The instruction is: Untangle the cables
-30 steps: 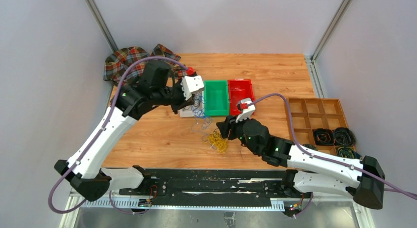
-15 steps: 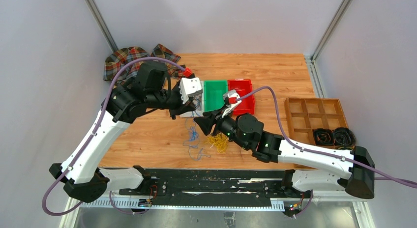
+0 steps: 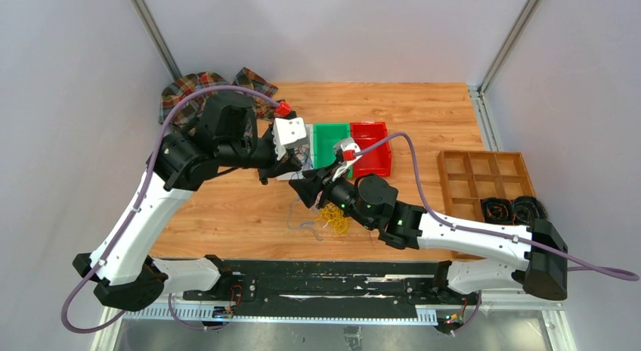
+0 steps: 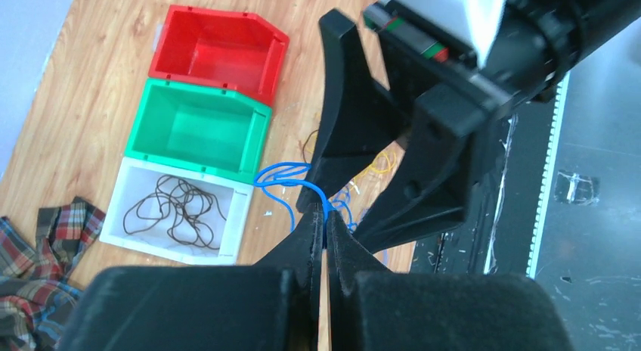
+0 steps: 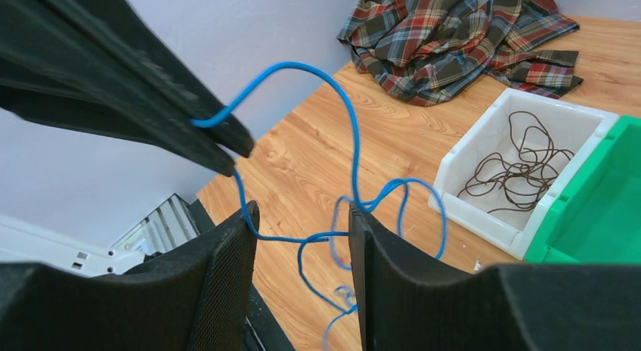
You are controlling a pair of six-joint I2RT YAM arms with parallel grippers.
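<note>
The left gripper point(image 4: 325, 228) is closed on a blue wire point(image 5: 295, 63) — it hangs down from the fingertips. The right gripper point(image 5: 302, 215) stands open close by, with loops of this wire between its fingers.

Your table point(image 3: 423, 116): wooden.
Far left corner: plaid cloth point(image 3: 185, 90).
Middle, you see: white bin point(image 4: 143, 184), green bin point(image 3: 332, 150), red bin point(image 3: 370, 143).
Right: divided wooden tray point(image 3: 484, 169).
Front: yellow cables point(image 3: 332, 215).

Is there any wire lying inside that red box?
No, the red box is bare inside in the left wrist view; the only boxed wires are the dark wires in the white box.
</note>
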